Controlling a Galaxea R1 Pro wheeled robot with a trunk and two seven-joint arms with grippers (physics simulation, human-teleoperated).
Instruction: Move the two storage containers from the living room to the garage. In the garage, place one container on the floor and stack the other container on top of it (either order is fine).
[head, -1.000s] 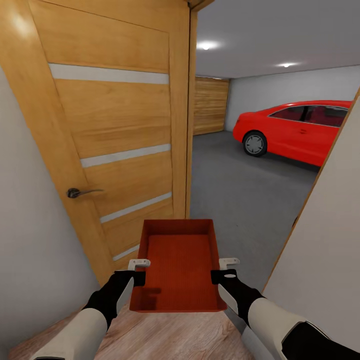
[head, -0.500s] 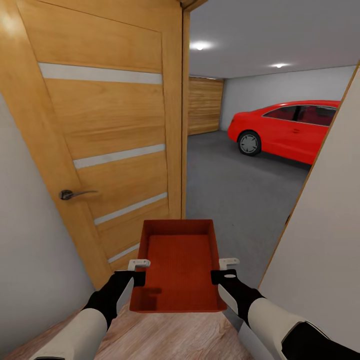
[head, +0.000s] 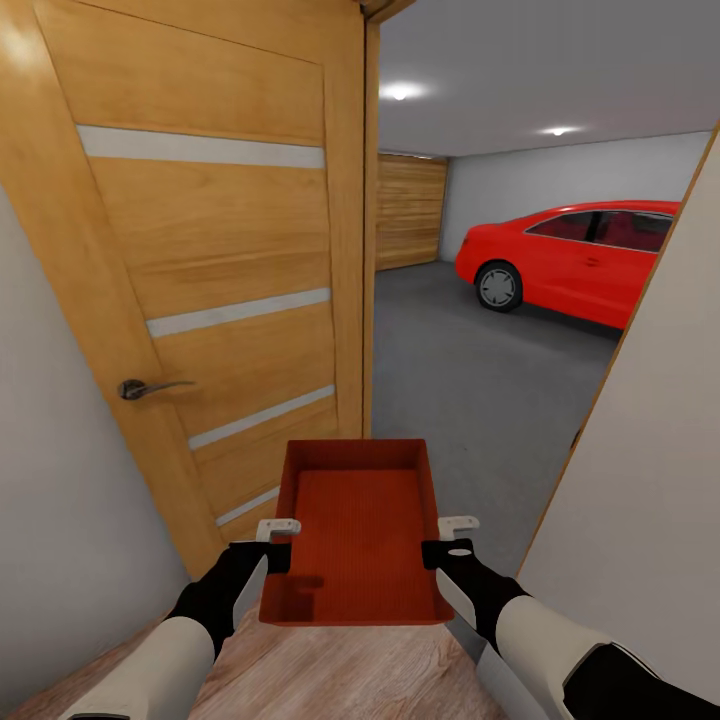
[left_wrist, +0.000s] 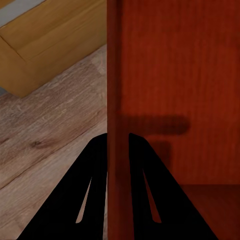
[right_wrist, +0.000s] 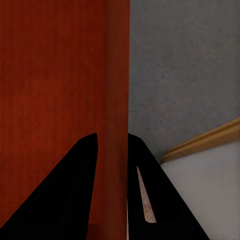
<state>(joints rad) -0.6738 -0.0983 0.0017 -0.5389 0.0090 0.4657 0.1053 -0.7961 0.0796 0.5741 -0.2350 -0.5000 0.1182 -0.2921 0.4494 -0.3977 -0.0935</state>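
I hold one orange-red storage container (head: 357, 530) level in front of me, open top up, with nothing inside it. My left gripper (head: 277, 540) is shut on its left wall (left_wrist: 116, 90), one finger on each side. On the opposite wall (right_wrist: 116, 100) my right gripper (head: 447, 538) is shut the same way. Through the doorway ahead lies the garage with its dark grey floor (head: 470, 390). Light wood planks (head: 340, 675) of the living room side lie under the container.
The orange-brown door (head: 210, 270) with frosted strips and a handle (head: 148, 388) stands open at the left. A white wall (head: 650, 500) closes in on the right. A red car (head: 580, 258) is parked at the back right of the garage, a wooden panel (head: 410, 210) to the left of it.
Between one second and half a second ago the view shifted slightly as the camera turned to the right. Since then nothing has changed; both grippers keep their hold on the container.
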